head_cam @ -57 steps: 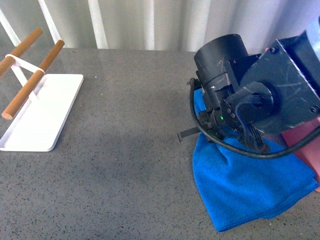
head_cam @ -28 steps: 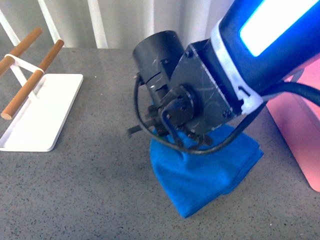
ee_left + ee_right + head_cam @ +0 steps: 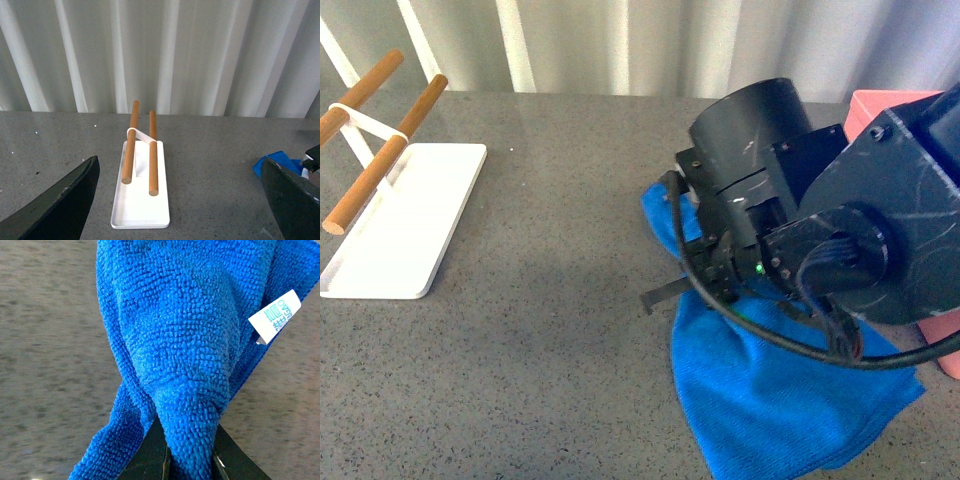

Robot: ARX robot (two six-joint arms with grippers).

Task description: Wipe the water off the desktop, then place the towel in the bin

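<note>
Right jaws pinched shut on the towel, which lies on the desktop with the bin close by.

The right gripper (image 3: pixel 190 462) clamps a bunched fold of the towel (image 3: pixel 790 400). The towel's length trails from the jaws toward the robot across the desktop (image 3: pixel 550 330). The bin (image 3: pixel 880 108) stands just past the right arm on its outer side, so that arm is nearer; its inside is hidden. The left gripper (image 3: pixel 179 161) hangs spread wide and empty, facing the white tray (image 3: pixel 140 215) and its wooden rods (image 3: pixel 130 150).

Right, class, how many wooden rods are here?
2. Both sit side by side over the white tray at the table's left: one rod on the left, the other just to its right.
</note>
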